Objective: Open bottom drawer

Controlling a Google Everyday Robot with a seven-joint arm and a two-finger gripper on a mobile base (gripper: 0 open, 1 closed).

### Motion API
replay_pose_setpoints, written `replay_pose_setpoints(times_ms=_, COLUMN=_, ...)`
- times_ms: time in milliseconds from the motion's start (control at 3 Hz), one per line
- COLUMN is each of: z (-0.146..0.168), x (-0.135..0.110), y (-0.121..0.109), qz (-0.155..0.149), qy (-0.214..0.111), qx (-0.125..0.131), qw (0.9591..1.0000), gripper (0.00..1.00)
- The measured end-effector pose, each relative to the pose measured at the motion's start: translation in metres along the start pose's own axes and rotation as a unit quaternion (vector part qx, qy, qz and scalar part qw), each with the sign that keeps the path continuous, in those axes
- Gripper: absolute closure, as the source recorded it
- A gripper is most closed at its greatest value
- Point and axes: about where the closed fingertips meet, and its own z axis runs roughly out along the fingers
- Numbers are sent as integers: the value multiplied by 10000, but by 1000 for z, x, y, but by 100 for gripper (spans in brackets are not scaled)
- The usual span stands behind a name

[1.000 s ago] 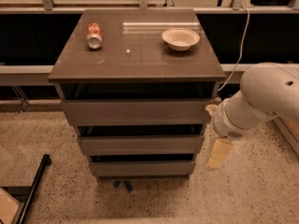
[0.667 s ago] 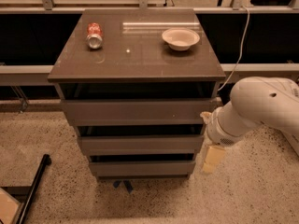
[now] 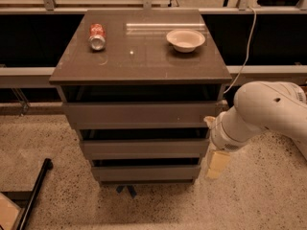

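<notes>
Cabinet (image 3: 139, 63) seen from the front and above. The white arm (image 3: 261, 111) enters from the right edge, where its upper part is cut off. The gripper (image 3: 216, 164) hangs below the wrist as one cream-coloured shape pointing down, and it is spread fully open. The drawer interiors show only as dark slots above each front. A small blue shape on the floor under the cabinet is too unclear to identify.

The speckled floor (image 3: 144, 210) in front of the drawers lies open; a black rod (image 3: 34, 191) crosses the lower left corner, well apart from them. On the top, a can (image 3: 97, 36) lies on its side at the left and a bowl (image 3: 185, 39) stands at the right.

The bottom drawer (image 3: 146, 172) is the lowest of three fronts (also the narrowest). The gripper is just beside its right end, at about the same height; contact cannot be judged
</notes>
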Motion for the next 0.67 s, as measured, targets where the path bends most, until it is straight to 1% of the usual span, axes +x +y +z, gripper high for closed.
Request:
replay_pose_setpoints(times_ms=333, z=35, x=-3, y=9, qz=43, qy=-204, qx=-170, qw=9996, gripper=0)
replay_pose_setpoints(times_ms=667, z=74, x=-2, y=18, qz=93, qy=-544, qx=-288, qw=9981, gripper=0)
